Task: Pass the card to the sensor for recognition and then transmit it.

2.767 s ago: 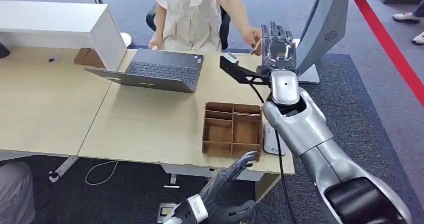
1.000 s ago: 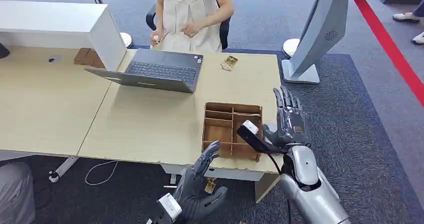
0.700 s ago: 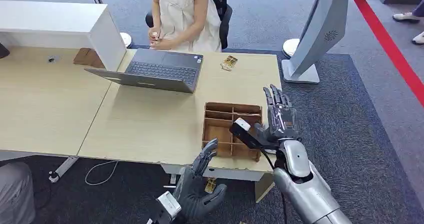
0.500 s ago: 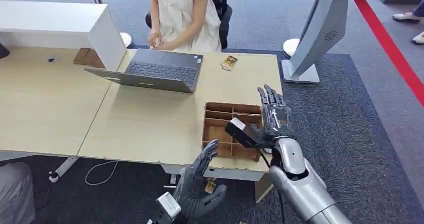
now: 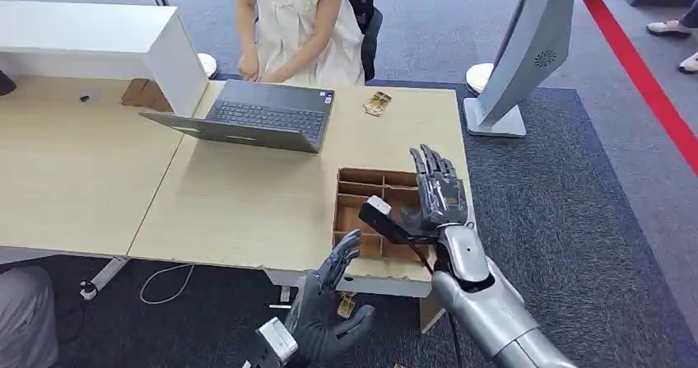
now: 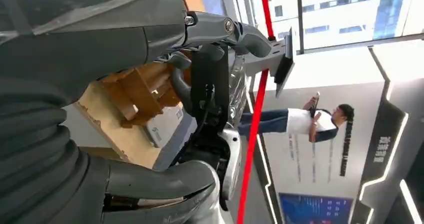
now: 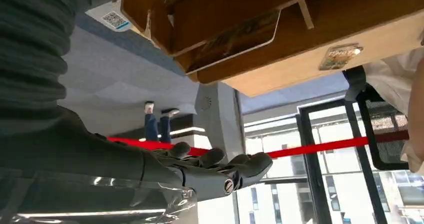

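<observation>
Head view: right hand (image 5: 436, 193) spread, holding nothing, above the divided box (image 5: 362, 207); left hand (image 5: 329, 314) likewise empty

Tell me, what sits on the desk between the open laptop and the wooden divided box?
Nothing: in the head view, bare desk lies between the laptop and the wooden divided box.

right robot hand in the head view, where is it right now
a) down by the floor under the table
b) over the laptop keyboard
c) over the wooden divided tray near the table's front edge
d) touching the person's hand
c: the right robot hand hovers, fingers spread, over the right side of the wooden divided tray, well clear of the laptop and the person.
</observation>
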Tool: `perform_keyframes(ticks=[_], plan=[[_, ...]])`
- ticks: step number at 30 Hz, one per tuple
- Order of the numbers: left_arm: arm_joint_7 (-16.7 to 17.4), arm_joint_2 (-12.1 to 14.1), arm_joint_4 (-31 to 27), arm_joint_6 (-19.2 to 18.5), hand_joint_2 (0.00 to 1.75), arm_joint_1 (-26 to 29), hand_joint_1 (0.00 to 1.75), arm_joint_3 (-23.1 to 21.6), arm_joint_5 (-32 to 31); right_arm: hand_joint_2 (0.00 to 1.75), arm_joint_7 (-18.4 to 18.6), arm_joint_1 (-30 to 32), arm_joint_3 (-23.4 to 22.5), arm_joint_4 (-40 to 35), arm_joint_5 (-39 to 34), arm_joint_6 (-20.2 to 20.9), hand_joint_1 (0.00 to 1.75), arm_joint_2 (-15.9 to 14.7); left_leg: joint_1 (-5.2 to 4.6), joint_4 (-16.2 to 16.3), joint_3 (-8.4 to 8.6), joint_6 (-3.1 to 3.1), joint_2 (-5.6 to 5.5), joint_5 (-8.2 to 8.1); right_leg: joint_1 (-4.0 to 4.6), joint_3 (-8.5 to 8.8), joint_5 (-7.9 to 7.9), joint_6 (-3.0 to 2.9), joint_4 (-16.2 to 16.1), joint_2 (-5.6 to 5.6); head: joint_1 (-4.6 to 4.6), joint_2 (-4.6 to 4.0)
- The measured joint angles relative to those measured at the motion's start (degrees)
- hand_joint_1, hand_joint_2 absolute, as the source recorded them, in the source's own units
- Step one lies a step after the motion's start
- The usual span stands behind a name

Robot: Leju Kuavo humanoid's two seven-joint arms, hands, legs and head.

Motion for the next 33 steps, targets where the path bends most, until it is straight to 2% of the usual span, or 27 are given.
perform_keyframes(ticks=[23, 24, 27, 28, 33], plan=[[-0.07, 0.0, 0.0, -0.02, 1.75, 0.01, 0.0, -0.02, -0.04, 1.75, 0.35, -0.33, 1.88, 2.73, -0.07, -0.2, 0.0, 0.63, 0.0, 0.0, 0.01, 0.0, 0.0, 0.0, 0.0, 0.0, 0.0, 0.0, 0.0, 0.0, 0.0, 0.0], [0.04, 0.0, 0.0, -0.73, 1.75, 0.0, 0.0, -0.02, -0.09, 1.75, 0.92, -0.31, 1.95, 2.78, -0.02, 0.05, 0.0, 0.57, -0.03, 0.01, 0.08, 0.0, 0.01, 0.0, 0.0, -0.03, 0.0, 0.0, -0.03, 0.0, 0.02, 0.0], [2.58, -0.2, 0.13, -10.11, 1.75, -0.34, 0.0, -0.13, -0.74, 1.75, 4.96, 0.63, 1.93, 0.33, 0.46, 3.49, 0.0, -1.64, -0.08, 0.01, 0.03, 0.0, -0.02, 0.0, -0.01, -0.01, 0.0, 0.0, -0.03, -0.02, 0.0, 0.0], [2.86, -0.35, 0.35, -12.39, 1.75, -0.48, 0.0, -0.11, -0.96, 1.75, 5.11, 0.81, 1.86, -0.41, 0.46, 4.06, 0.0, -2.34, -0.07, 0.01, 0.02, 0.0, 0.0, 0.0, -0.01, -0.02, 0.0, 0.01, -0.03, -0.02, 0.0, 0.0], [1.59, -1.64, 2.27, -14.49, 1.75, -1.35, 0.0, 0.02, -1.25, 1.75, 3.8, 0.73, 1.18, -1.0, 0.5, 3.19, 0.0, -3.52, -0.08, 0.01, 0.1, -0.02, 0.13, -0.05, -0.04, -0.01, 0.01, 0.01, -0.04, 0.2, 0.0, 0.0]])
